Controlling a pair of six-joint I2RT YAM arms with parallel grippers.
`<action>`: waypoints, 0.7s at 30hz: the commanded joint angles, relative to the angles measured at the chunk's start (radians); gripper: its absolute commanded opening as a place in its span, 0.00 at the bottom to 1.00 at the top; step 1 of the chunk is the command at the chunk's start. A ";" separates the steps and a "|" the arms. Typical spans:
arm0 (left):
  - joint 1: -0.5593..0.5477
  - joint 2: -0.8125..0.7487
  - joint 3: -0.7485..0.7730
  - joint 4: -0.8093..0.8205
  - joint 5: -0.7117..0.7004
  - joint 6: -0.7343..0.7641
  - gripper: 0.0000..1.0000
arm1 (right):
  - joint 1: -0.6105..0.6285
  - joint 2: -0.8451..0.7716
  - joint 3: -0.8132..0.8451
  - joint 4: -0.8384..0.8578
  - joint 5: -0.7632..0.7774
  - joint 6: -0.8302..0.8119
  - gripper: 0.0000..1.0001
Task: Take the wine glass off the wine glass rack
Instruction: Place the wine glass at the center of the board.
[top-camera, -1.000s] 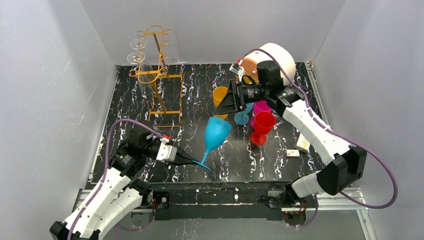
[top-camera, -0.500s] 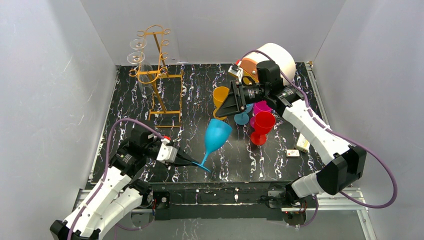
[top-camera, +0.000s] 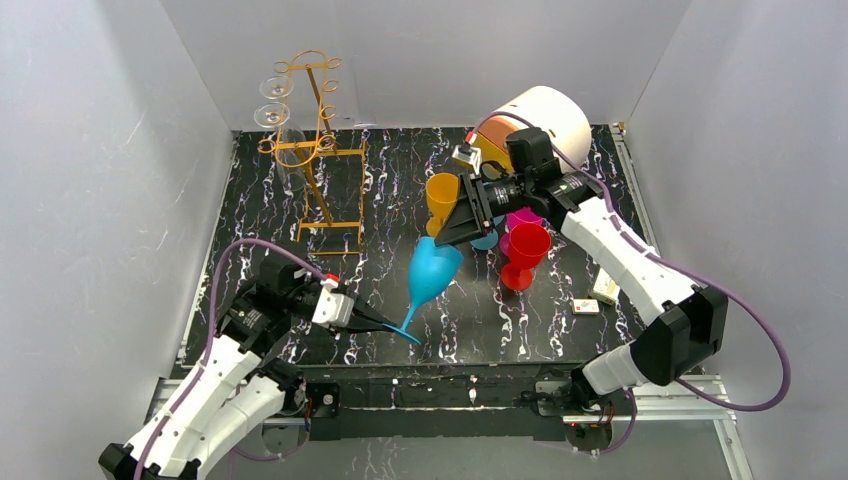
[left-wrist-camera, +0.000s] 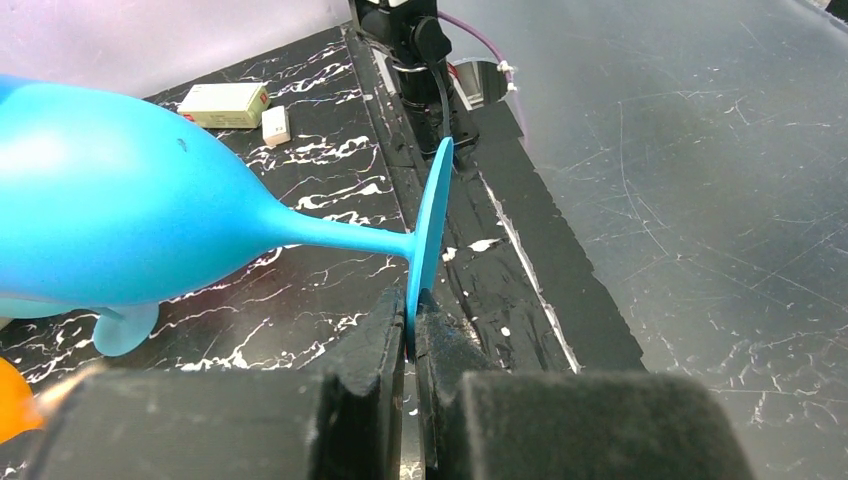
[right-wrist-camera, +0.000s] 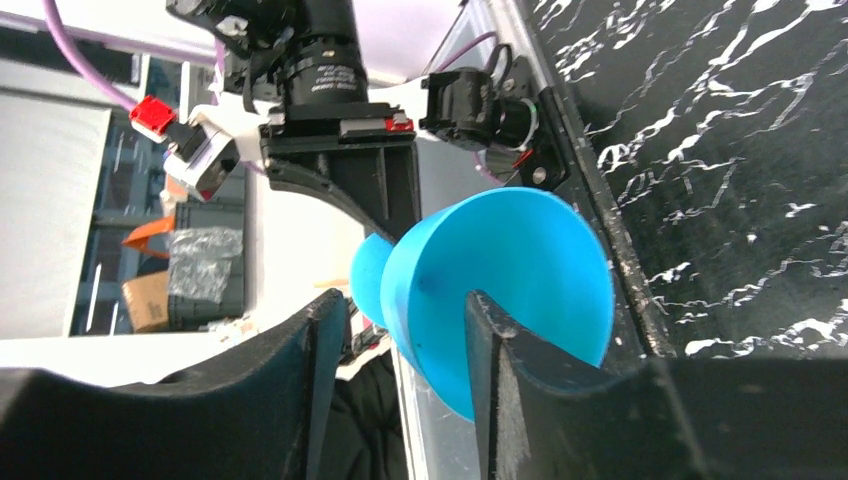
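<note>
The left hand (left-wrist-camera: 415, 320), clamped on the foot of the blue wine glass (top-camera: 433, 268) held mid-frame, off the upper-left wine glass rack (top-camera: 318, 150), may lose it if the right hand (right-wrist-camera: 405, 310), fingers apart, knocks the bowl.

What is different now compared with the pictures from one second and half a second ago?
The right gripper moved slightly toward the near side, to the bowl of the blue wine glass; its jaws stand apart. The left gripper still pinches that glass's foot. The wine glass rack and the red glass did not move.
</note>
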 joint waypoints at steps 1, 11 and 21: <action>-0.005 -0.009 0.034 -0.012 -0.006 0.017 0.00 | 0.058 0.019 0.033 -0.002 -0.135 -0.028 0.53; -0.005 -0.050 0.021 -0.026 -0.015 -0.028 0.00 | 0.094 0.006 0.055 -0.029 0.002 -0.030 0.60; -0.005 -0.025 0.029 -0.037 -0.023 -0.002 0.00 | 0.047 -0.026 -0.010 0.089 -0.127 0.065 0.34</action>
